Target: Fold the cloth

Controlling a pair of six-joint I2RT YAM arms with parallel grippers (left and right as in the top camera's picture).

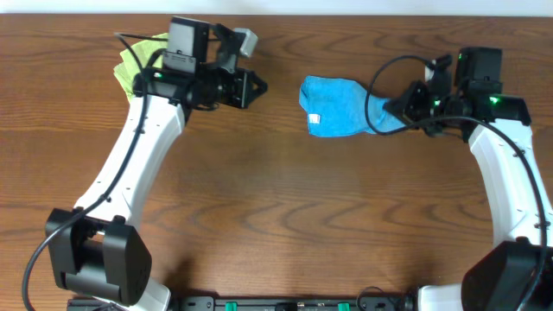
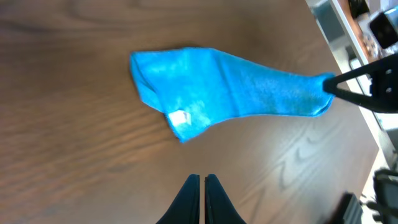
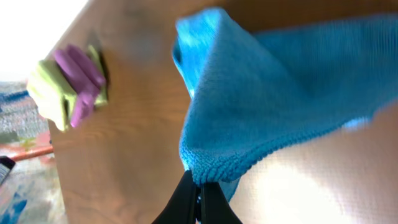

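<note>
Blue microfibre cloth (image 1: pixel 333 108) lying at about 1 o'clock of the wooden table (image 1: pixel 276 207) in the overhead view, white tag (image 1: pixel 316 118) facing up near its 8 o'clock corner. The 9 o'clock end is broad and looks doubled over. Toward 3 o'clock the fabric narrows to a tail that appears lifted off the wood. Right gripper (image 3: pixel 198 185), at the cloth's 3 o'clock, has its fingers clamped on the tail's hem. Left gripper (image 2: pixel 202 182), at the cloth's 9 o'clock and apart from it, has its fingers pressed together on nothing. Lime-green cloth (image 1: pixel 138 62) and pink-purple cloth (image 3: pixel 78 74) sit together farther out toward 9 o'clock. Judged progress: partial. The cloth is gathered unevenly, and no flat, squared fold with matched edges is laid yet.
</note>
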